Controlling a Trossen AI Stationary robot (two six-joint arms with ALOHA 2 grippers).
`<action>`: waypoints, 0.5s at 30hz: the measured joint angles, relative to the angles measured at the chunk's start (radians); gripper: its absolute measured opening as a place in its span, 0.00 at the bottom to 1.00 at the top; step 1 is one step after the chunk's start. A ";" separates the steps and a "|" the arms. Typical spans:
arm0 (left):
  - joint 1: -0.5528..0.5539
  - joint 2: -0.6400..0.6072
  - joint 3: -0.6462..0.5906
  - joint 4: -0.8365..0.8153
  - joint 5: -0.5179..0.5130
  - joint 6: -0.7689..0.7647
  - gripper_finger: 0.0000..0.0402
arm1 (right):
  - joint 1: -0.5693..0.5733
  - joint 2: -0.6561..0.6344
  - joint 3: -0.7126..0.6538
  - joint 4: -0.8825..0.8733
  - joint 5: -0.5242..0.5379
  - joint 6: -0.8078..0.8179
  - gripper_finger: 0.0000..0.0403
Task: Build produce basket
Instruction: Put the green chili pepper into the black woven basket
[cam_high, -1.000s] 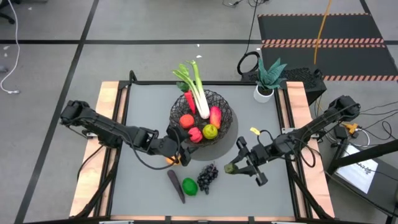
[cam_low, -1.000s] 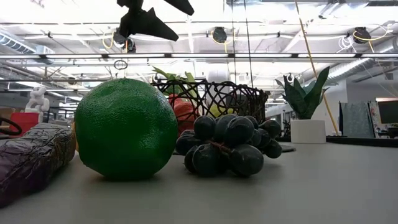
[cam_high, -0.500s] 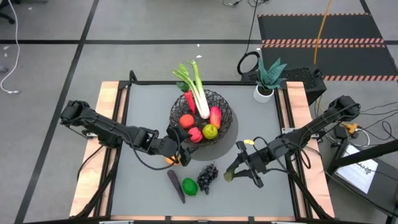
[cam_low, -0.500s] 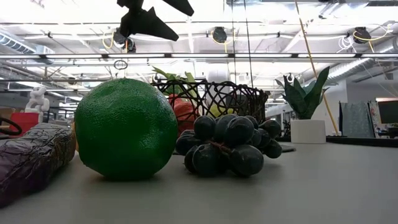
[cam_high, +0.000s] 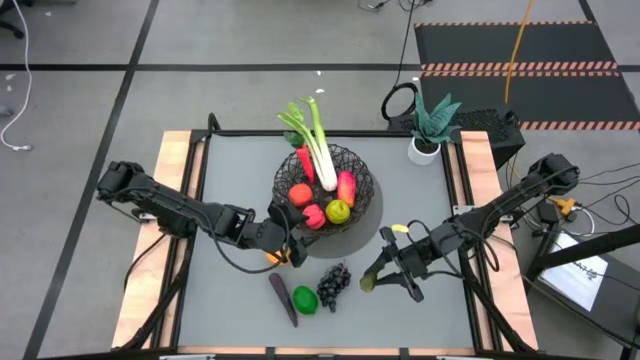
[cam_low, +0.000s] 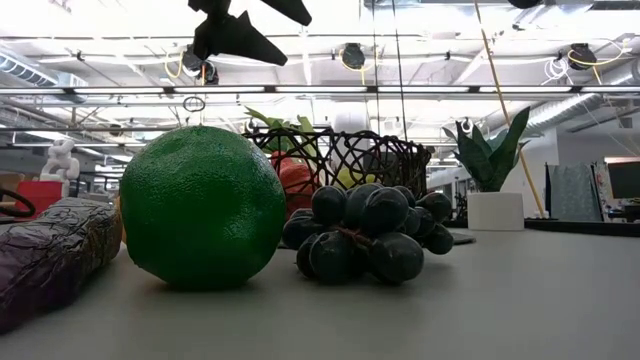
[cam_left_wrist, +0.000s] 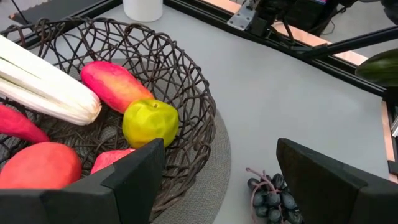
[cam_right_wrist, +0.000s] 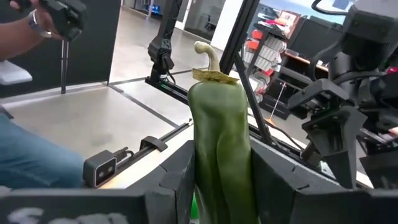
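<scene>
Eggplant (cam_high: 282, 299): a dark purple piece lying at the near edge of the table (cam_high: 420, 200), just beside the green fruit; in the low view it fills the near left corner.
Green fruit (cam_high: 305, 299): a round, pebbled green ball on the table between the eggplant and the grapes, touching or almost touching both.
Grapes (cam_high: 333, 281): a dark bunch on the bare table, near the basket's front rim but apart from it.
Right gripper (cam_high: 372, 274): held above the table to the right of the grapes, its fingers clamped narrowly on the cucumber.
Cucumber (cam_right_wrist: 221, 149): a green piece with a pale stem at one end, gripped between the right gripper's two fingers and clear of the table.
Left gripper (cam_high: 290, 250): held well up beside the basket's near left rim, its fingers standing wide apart with nothing between them; something orange shows just below it, too hidden to name.
Basket (cam_high: 352, 160): black wire bowl at the middle of the table, resting on a round grey mat (cam_left_wrist: 217, 149).
Produce in basket: a leek (cam_high: 318, 148) leaning over the far rim, a red-orange fruit (cam_high: 300, 194), a yellow-green fruit (cam_high: 339, 211), and a long pink-red piece (cam_high: 346, 186).
Potted plant (cam_high: 430, 128): a white pot at the far right corner, well apart from the basket.
</scene>
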 joint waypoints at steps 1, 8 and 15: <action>0.000 0.000 0.000 0.000 0.000 0.000 0.77 | 0.000 0.000 0.000 0.000 0.004 0.013 0.31; 0.000 0.000 0.000 0.000 0.000 0.000 0.77 | 0.000 0.000 0.000 0.001 0.115 0.122 0.31; 0.000 0.000 0.000 0.000 0.000 -0.001 0.77 | -0.001 0.000 0.000 0.024 0.241 0.294 0.31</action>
